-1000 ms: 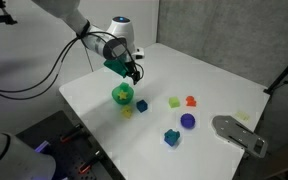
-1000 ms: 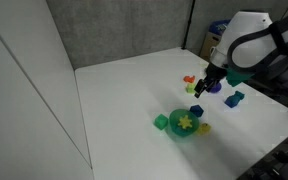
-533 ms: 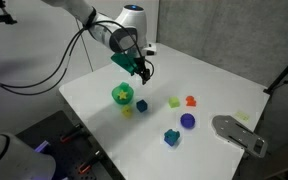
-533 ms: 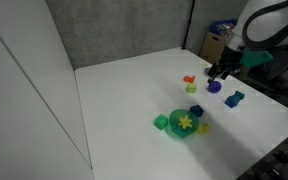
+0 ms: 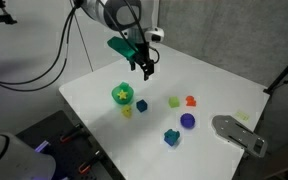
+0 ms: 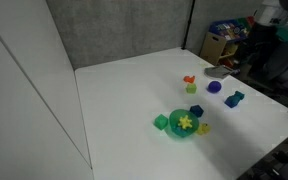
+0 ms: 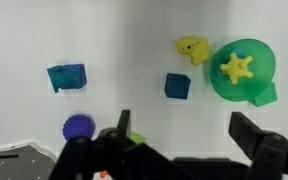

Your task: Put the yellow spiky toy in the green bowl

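The green bowl (image 5: 117,98) stands on the white table and shows in both exterior views (image 6: 178,128) and the wrist view (image 7: 265,62). The yellow spiky toy (image 7: 236,68) lies inside it, star-shaped, and also shows in both exterior views (image 5: 123,91) (image 6: 187,122). My gripper (image 5: 146,69) hangs open and empty, high above the table and away from the bowl. In the wrist view its two fingers (image 7: 184,130) stand wide apart with nothing between them.
A small yellow piece (image 7: 191,48), a blue cube (image 7: 177,86) and a green block (image 7: 266,96) lie by the bowl. A teal block (image 7: 66,77), a purple piece (image 7: 77,127), an orange piece (image 5: 191,100) and a pale yellow-green piece (image 5: 174,101) lie farther off. A grey object (image 5: 239,133) lies at the table edge.
My gripper has risen and moved away from the bowl toward the front of the table. The yellow spiky toy has stayed in the bowl.
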Action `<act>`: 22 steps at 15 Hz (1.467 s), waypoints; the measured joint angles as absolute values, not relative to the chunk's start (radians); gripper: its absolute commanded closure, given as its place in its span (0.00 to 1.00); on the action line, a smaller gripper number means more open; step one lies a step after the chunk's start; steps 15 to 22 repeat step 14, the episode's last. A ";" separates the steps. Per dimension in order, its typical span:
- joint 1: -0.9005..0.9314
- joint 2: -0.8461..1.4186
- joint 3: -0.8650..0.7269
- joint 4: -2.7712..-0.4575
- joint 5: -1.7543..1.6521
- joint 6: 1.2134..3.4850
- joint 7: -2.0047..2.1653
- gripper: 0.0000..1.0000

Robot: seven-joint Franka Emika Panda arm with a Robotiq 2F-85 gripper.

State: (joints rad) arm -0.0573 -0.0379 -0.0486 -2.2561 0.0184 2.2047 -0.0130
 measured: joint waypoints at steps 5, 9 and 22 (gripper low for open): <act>-0.073 -0.231 -0.071 -2.249 -0.065 1.986 -0.013 0.00; -0.079 -0.350 -0.075 -2.225 -0.084 1.793 -0.014 0.00; -0.079 -0.427 -0.086 -2.214 -0.090 1.665 -0.034 0.00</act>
